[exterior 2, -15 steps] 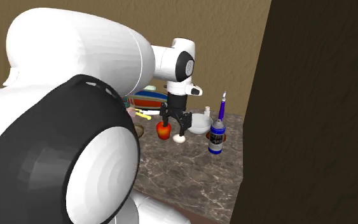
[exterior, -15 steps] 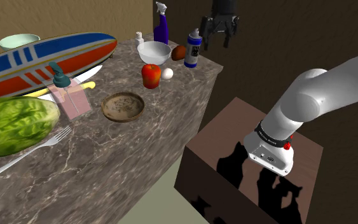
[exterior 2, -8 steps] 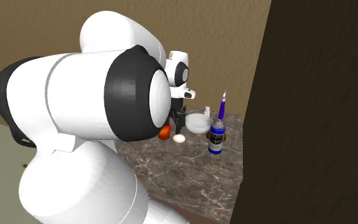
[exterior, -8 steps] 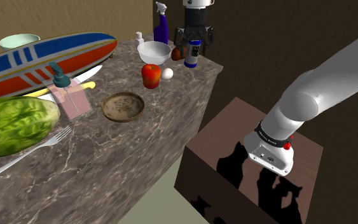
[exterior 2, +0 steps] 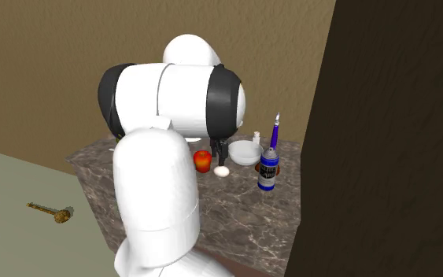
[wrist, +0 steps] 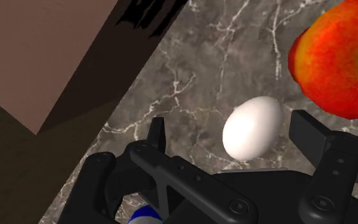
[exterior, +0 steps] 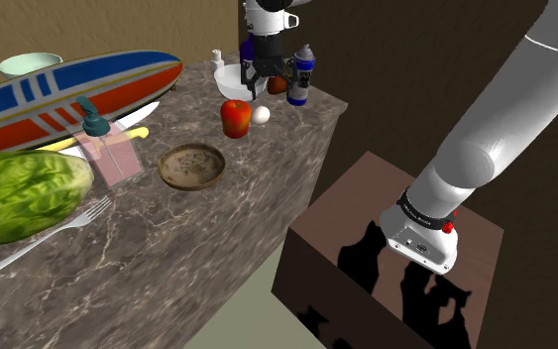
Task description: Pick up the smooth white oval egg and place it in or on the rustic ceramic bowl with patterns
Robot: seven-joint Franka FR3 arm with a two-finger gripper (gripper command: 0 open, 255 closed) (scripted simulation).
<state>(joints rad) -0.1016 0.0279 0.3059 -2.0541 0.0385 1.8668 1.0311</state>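
Note:
The white egg (exterior: 261, 115) lies on the marble counter beside a red apple (exterior: 235, 117), toward the stand-side edge. My black gripper (exterior: 267, 83) hangs open above the egg, pointing down. In the wrist view the egg (wrist: 252, 127) sits between the two fingers (wrist: 157, 133), nearer the apple-side one and touched by neither; the apple (wrist: 336, 60) is just beyond it. The brown patterned bowl (exterior: 191, 166) is shallow and rests mid-counter, nearer the camera than the apple. In the second exterior view the egg (exterior 2: 222, 171) and apple (exterior 2: 202, 160) lie past the big white arm.
A white bowl (exterior: 237, 81), a blue spray can (exterior: 303, 77) and a purple bottle (exterior 2: 275, 130) crowd the counter's far corner near the gripper. A striped surfboard (exterior: 68, 89), pink soap dispenser (exterior: 103, 149), watermelon (exterior: 19, 193) and fork (exterior: 39, 243) occupy the shoulder view's left.
The gripper has swung from beyond the counter's far corner toward the shoulder view's left and come down over the egg. The egg, apple and bowl have not moved.

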